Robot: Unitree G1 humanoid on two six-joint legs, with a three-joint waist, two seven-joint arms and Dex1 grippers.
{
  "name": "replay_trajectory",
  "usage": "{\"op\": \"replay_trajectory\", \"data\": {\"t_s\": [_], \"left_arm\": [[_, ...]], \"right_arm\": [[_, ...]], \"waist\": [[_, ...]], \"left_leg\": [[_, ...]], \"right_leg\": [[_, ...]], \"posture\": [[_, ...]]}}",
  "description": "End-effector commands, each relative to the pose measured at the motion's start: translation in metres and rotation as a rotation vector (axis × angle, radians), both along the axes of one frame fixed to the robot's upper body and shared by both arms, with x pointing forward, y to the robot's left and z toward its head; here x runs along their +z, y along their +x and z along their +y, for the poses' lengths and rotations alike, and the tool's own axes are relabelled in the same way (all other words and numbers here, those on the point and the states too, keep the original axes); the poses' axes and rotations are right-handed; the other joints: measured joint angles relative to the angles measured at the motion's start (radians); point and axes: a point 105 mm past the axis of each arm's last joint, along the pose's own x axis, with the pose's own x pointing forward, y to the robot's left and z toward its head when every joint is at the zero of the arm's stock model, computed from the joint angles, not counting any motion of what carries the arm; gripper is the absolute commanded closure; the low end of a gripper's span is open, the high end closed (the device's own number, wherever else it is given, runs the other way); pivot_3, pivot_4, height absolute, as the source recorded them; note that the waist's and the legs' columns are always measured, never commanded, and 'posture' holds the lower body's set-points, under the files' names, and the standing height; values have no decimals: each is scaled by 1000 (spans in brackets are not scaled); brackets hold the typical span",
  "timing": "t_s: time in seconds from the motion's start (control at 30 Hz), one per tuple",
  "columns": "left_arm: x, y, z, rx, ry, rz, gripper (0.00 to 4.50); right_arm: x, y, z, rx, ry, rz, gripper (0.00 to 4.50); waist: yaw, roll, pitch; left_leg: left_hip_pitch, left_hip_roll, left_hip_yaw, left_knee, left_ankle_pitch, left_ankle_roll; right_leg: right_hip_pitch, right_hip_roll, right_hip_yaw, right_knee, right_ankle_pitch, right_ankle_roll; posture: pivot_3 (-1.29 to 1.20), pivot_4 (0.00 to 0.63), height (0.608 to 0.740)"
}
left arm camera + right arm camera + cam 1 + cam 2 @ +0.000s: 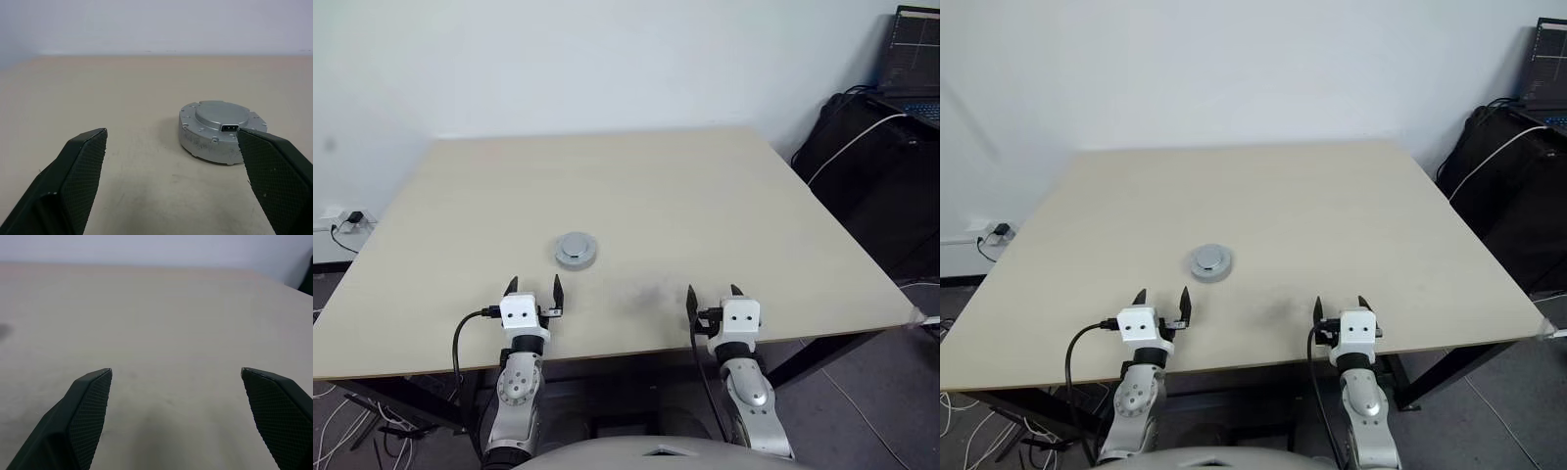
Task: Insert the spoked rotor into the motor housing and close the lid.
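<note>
Lid (577,247) sits flat on the table (705,215), smooth grey face up, closed over a round silver-grey body; being round, the unit has no long axis, but a small dark connector port (230,129) on its top rim faces the robot's near edge. One such closed unit is visible; the housing windings and the rotor cannot be seen from outside. The unit lies toward the near middle of the table, ahead of and slightly to the right of the left gripper (535,289), and well apart from the right gripper (713,294). Two grippers are present, both at the near table edge, pointing forward and level. Each has its two black fingers spread wide, with nothing between them. Bare tabletop lies between the left gripper and the unit. Off the table at far right stand a dark bag (871,157) with a white cable (847,147) and a laptop (913,59).
</note>
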Motion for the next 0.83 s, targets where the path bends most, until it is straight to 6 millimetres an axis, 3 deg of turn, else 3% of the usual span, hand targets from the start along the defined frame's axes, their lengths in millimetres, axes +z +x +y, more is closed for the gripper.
{"op": "replay_trajectory", "data": {"t_s": [0.03, 0.83], "left_arm": [[9, 4, -2, -15, -14, -42, 28], [5, 5, -9, -42, -57, -24, 28]], "right_arm": [[13, 7, 8, 36, 26, -69, 0], [12, 11, 6, 42, 49, -75, 0]], "waist": [[0, 0, 0], [0, 1, 2]], "left_leg": [[0, 0, 0, 0, 0, 0], [0, 0, 0, 0, 0, 0]], "right_leg": [[0, 0, 0, 0, 0, 0], [0, 0, 0, 0, 0, 0]], "posture": [[0, 0, 740], [0, 0, 740]]}}
